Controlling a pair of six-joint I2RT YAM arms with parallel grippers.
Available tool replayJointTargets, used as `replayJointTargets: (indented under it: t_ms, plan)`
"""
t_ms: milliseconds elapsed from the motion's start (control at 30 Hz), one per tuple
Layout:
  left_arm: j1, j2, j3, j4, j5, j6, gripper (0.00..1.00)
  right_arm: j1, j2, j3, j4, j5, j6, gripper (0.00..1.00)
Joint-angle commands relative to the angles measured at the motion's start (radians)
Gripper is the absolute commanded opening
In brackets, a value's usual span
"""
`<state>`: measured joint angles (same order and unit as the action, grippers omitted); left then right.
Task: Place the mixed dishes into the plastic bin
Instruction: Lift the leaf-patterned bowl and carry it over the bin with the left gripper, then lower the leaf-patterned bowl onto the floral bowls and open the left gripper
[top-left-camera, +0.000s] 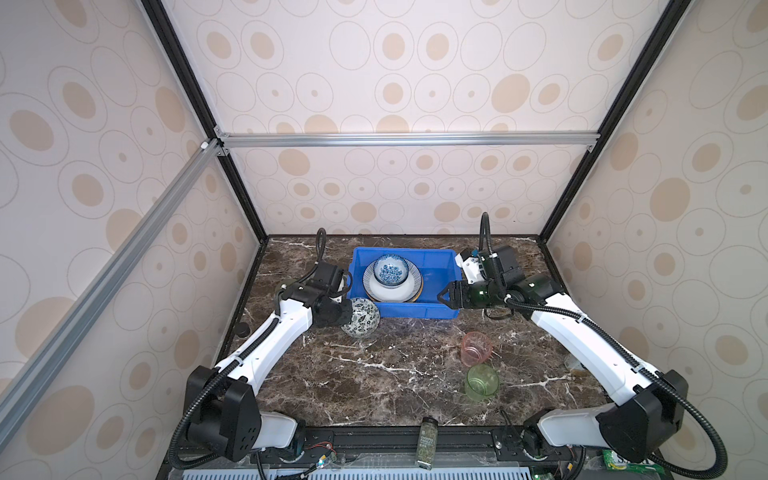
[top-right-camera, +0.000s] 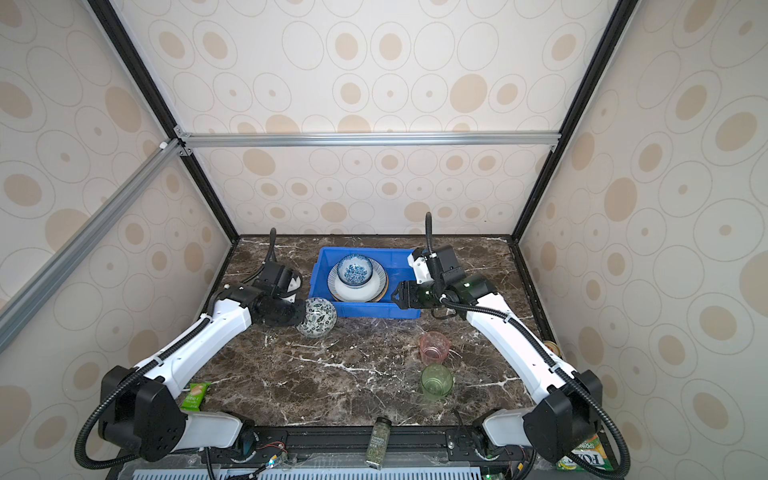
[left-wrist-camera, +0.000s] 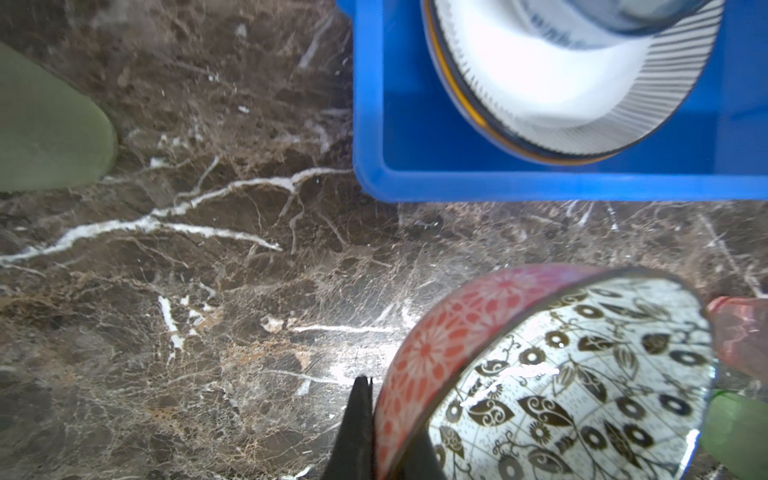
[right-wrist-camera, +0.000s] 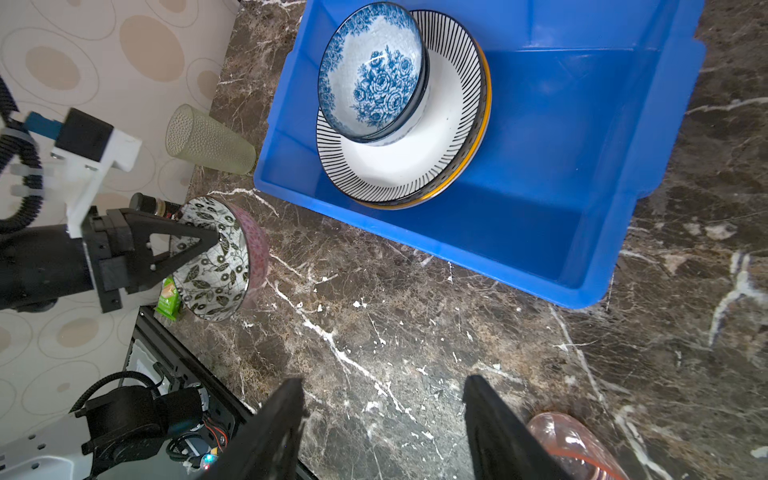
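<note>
The leaf bowl (top-left-camera: 360, 318) is small and round. Inside it is white with black leaves and ring flowers, and outside it is red-pink floral with a dark rim. It is tipped on its side with its mouth turned up and toward 6 o'clock, and it sits just off the blue bin (top-left-camera: 415, 311) at the bin's 8 o'clock corner. The left gripper (top-left-camera: 347, 318) pinches its wall, one finger inside and one outside. Whether the bowl's lower edge touches the marble table (top-left-camera: 374, 374) cannot be told.

The bin is a low-walled rectangle at 12 o'clock on the table. On its 9 o'clock side lies a striped-rim plate (top-left-camera: 395, 293) stacked on a yellow-edged plate (right-wrist-camera: 484, 124), with a blue floral bowl (top-left-camera: 390, 270) resting upright on top.

The right gripper (top-left-camera: 442, 297) hangs over the bin's 3 o'clock end, its jaws spread with nothing between them. A pink cup (top-left-camera: 476, 348) and a green cup (top-left-camera: 481, 382) stand upright at the bin's 5 o'clock.
</note>
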<state>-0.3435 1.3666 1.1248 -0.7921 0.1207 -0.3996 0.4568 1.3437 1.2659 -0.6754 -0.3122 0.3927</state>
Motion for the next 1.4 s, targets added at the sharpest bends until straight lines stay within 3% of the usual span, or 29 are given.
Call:
replayJointTargets:
  t_ms: [0,333,1367]
  plan:
    - [-0.005,-0.014,0.089,-0.022,0.021,0.032,0.00,-0.005,-0.002,0.022,-0.026,0.015,-0.021,0.64]
    - [-0.006,0.064,0.214,0.028,0.036,0.041,0.00,-0.005,-0.009,0.023,-0.045,0.039,-0.038,0.64]
    - [-0.006,0.488,0.601,0.129,0.103,0.065,0.00,-0.006,-0.028,-0.004,-0.073,0.102,-0.022,0.65]
